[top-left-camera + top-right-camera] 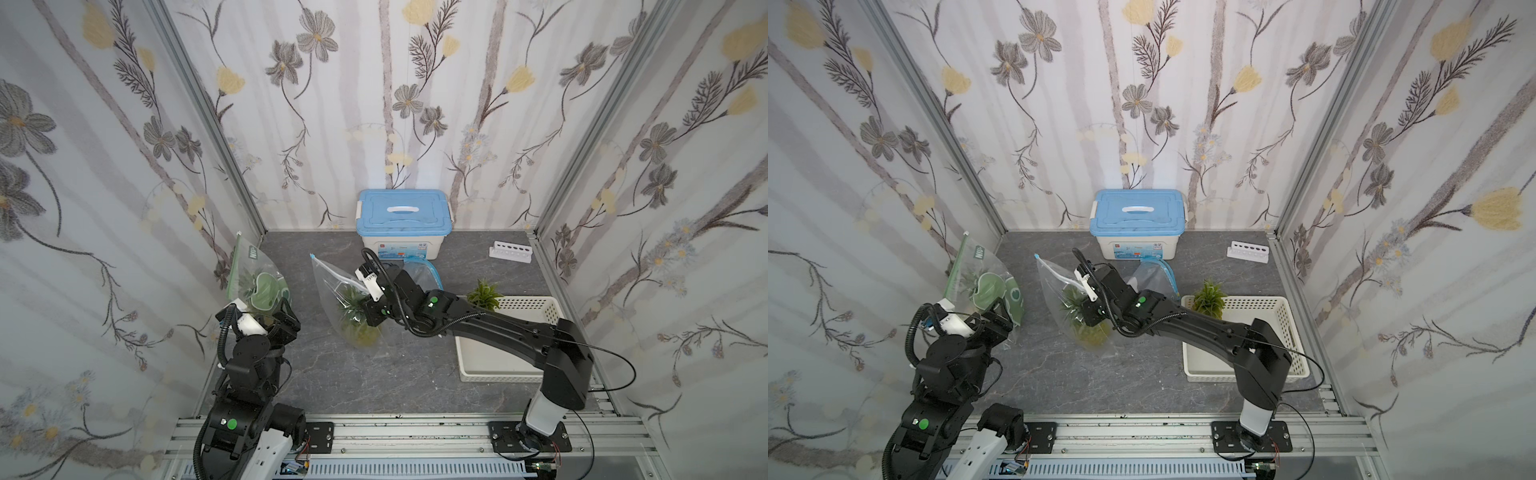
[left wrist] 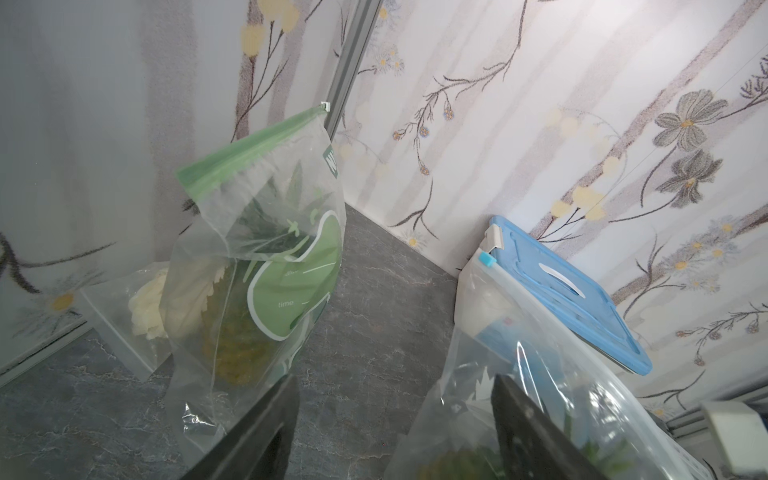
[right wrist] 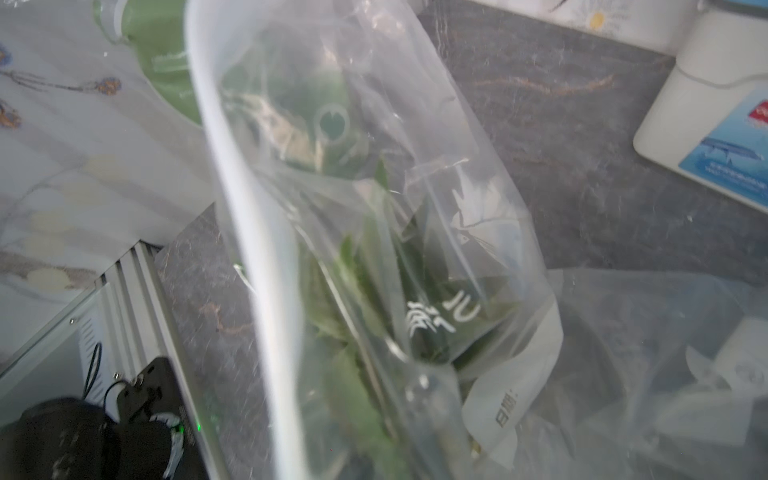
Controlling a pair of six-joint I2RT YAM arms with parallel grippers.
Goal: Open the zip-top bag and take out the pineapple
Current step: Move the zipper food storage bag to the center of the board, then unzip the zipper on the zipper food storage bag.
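Right claw (image 1: pixel 365 309) shut against clear bag (image 1: pixel 330 282) at pineapple (image 1: pixel 360 334) leaves; can't tell what it's pinching. Left claw (image 2: pixel 395 380) wide open, empty.

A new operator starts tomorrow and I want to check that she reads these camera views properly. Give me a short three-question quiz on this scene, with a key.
1. True or false: the left gripper has its jaws shut.
2. Which thing is the right gripper at? A) the green-topped bag by the side wall B) the clear bag in the middle of the table C) the blue-lidded storage box
3. Fill in: one pineapple is out of any bag and stands in the white ____.

Key
1. False: its jaws stand open.
2. B
3. basket
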